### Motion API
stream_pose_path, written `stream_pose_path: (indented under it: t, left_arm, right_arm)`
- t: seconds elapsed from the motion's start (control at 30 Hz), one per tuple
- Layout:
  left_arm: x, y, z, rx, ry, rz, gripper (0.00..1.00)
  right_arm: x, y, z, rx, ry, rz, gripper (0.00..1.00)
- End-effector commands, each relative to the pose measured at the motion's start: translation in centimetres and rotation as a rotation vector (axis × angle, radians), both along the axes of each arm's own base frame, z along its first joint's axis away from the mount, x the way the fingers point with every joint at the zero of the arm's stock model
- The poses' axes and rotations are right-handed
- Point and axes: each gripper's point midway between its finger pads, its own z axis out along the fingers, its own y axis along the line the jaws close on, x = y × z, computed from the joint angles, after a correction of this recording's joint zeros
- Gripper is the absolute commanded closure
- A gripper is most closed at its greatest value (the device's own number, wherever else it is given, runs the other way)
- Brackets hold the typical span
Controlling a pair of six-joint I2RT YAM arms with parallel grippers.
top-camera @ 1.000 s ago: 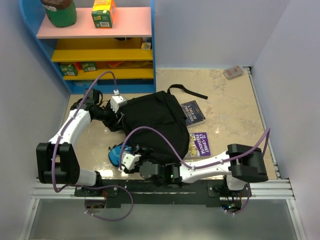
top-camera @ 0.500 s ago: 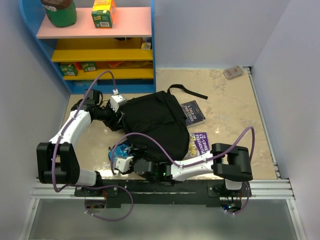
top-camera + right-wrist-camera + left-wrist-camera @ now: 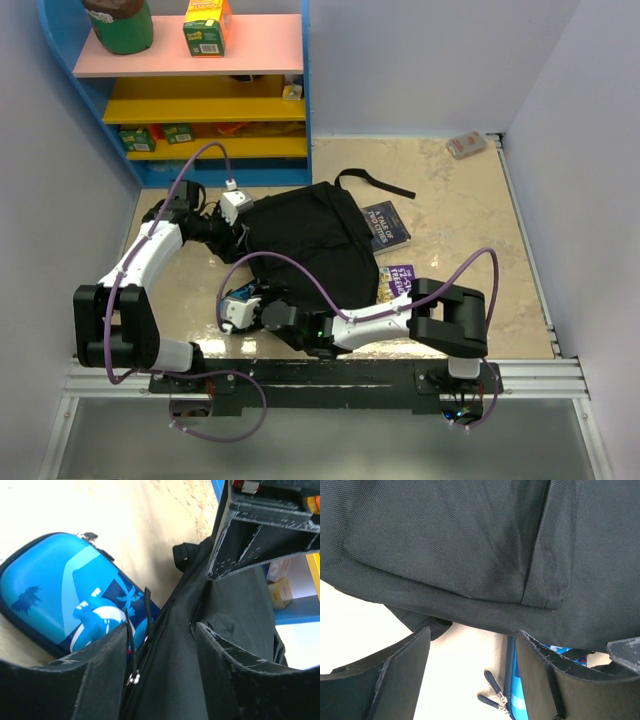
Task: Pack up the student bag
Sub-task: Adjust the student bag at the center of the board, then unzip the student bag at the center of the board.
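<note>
The student bag [image 3: 305, 245], a big black backpack, lies flat mid-table with a strap trailing toward the back. My left gripper [image 3: 240, 226] is at its left edge. In the left wrist view that gripper [image 3: 472, 672] is open over bare tabletop, with the bag's fabric [image 3: 470, 555] just beyond its tips. My right gripper [image 3: 242, 308] is at the bag's near-left corner. Its jaws [image 3: 162, 680] stand open astride black fabric beside the zip pulls [image 3: 132, 677]. A blue pencil case [image 3: 60, 590] lies partly under that corner.
A dark grey book and a purple book [image 3: 386, 225] [image 3: 401, 285] lie on the table right of the bag. A blue shelf unit [image 3: 200, 100] with a green tub and cartons fills the back left. A small packet [image 3: 467, 145] sits at the back right corner. White walls close in both sides.
My right arm has shifted its gripper slightly toward the back at the bag's near-left corner, and its jaws have narrowed a little. The left arm has not moved.
</note>
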Motion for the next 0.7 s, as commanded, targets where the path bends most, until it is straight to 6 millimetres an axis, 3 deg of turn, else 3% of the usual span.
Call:
stream_pose_path:
  t: [0.0, 0.1, 0.3, 0.5, 0.67]
  left_arm:
    - [0.0, -0.2, 0.5, -0.024, -0.027, -0.006, 0.27]
    - [0.1, 0.0, 0.7, -0.022, -0.029, -0.004, 0.27]
    - [0.1, 0.0, 1.2, -0.023, -0.034, -0.003, 0.27]
    - [-0.1, 0.3, 1.4, -0.013, -0.041, -0.002, 0.27]
    - [-0.2, 0.4, 2.3, -0.006, -0.06, -0.003, 0.28]
  right_arm:
    - [0.1, 1.2, 2.8, 0.067, 0.014, 0.025, 0.45]
    - [0.4, 0.9, 2.3, 0.055, 0.009, 0.013, 0.48]
    - [0.8, 1.1, 2.0, 0.062, 0.03, -0.001, 0.64]
    - [1.1, 1.2, 2.8, 0.087, 0.075, -0.007, 1.0]
    - [1.0, 0.3, 4.0, 0.153, 0.113, -0.037, 1.0]
